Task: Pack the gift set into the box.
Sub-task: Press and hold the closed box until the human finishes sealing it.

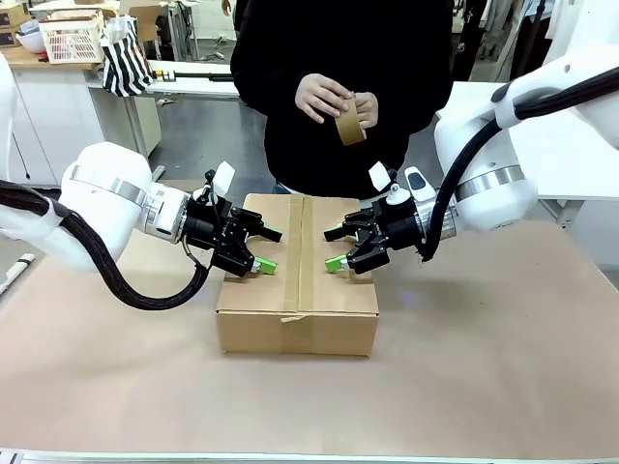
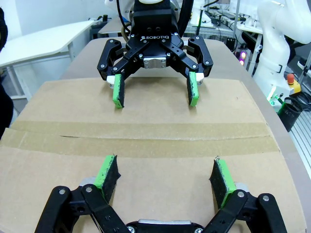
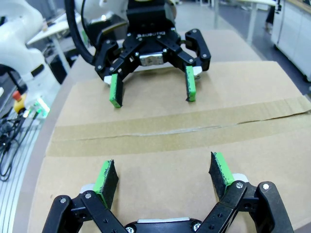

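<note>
The box (image 1: 296, 311) stands in the middle of the table with its top flaps folded flat and tan tape (image 1: 299, 253) running along the seam. My left gripper (image 1: 268, 249) is open, its green pads resting on the left half of the box top. My right gripper (image 1: 333, 248) is open too, on the right half, facing the left one across the seam. In the left wrist view my left gripper (image 2: 165, 167) faces the right gripper (image 2: 155, 92) over the tape (image 2: 146, 136). The right wrist view shows the same from my right gripper (image 3: 164, 167). The gift set is out of view.
A person in black stands behind the box, holding a roll of brown tape (image 1: 350, 126) in both hands. Brown paper covers the table (image 1: 484, 367). A white lattice basket (image 1: 71, 41) and a striped bag (image 1: 126, 60) sit on a counter at the back left.
</note>
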